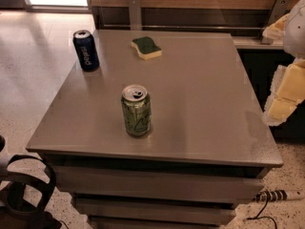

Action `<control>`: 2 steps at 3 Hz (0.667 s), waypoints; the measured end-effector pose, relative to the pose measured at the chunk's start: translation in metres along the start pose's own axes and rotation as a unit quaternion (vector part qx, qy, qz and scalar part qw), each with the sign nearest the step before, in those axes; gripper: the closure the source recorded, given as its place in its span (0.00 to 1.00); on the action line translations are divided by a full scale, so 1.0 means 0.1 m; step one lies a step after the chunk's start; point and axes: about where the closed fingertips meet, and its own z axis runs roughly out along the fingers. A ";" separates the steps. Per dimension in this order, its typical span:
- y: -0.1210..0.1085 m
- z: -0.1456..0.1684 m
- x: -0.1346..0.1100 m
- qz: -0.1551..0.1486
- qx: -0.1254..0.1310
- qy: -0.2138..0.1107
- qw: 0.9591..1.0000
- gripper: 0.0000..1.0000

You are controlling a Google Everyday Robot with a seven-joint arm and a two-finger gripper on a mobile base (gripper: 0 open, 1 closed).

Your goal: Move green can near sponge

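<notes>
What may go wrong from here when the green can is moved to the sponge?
The green can stands upright near the front of the table. The gripper, beyond the right edge, might knock it over on a sideways approach. The blue Pepsi can stands left of the sponge at the back, so a wide swing could hit it.

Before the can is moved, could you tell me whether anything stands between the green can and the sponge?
Nothing visible does. The Pepsi can stands well left of the line from the green can to the sponge, and the gripper hangs beyond the right edge of the table.
</notes>
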 end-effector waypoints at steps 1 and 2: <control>0.00 0.00 0.00 0.000 0.000 0.000 1.000 0.00; -0.01 0.03 -0.10 -0.003 -0.007 -0.046 0.999 0.00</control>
